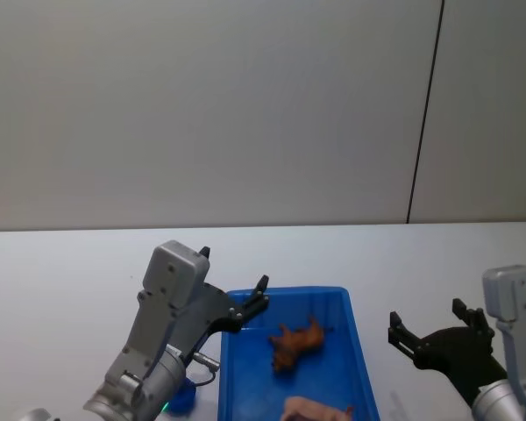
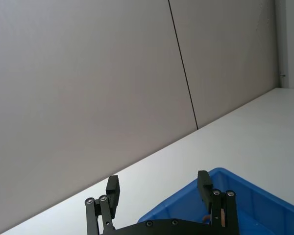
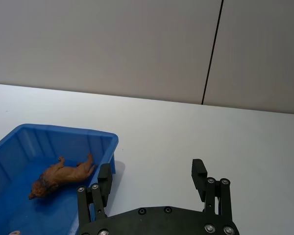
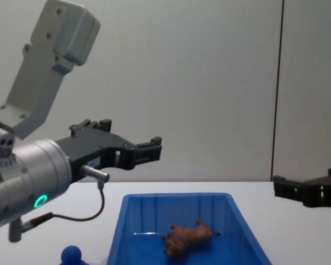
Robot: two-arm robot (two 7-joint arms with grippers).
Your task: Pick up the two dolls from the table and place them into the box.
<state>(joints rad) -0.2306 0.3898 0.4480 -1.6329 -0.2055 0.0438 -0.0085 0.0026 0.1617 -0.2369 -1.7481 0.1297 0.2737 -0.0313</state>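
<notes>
Blue toy on tabletop beside box, below nearer left gripper, fingers open; right gripper likewise open.

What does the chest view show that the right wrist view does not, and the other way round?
Chest view, not the right wrist view: the left gripper, open and raised near the far left corner of the blue bin, and the blue ball-topped toy on the table left of the bin. Right wrist view, not the chest view: the two fingers of the right gripper standing apart, with bare table between them. Both: the bin, the brown shaggy figurine lying inside it, the right gripper to the bin's right, and the table.
</notes>
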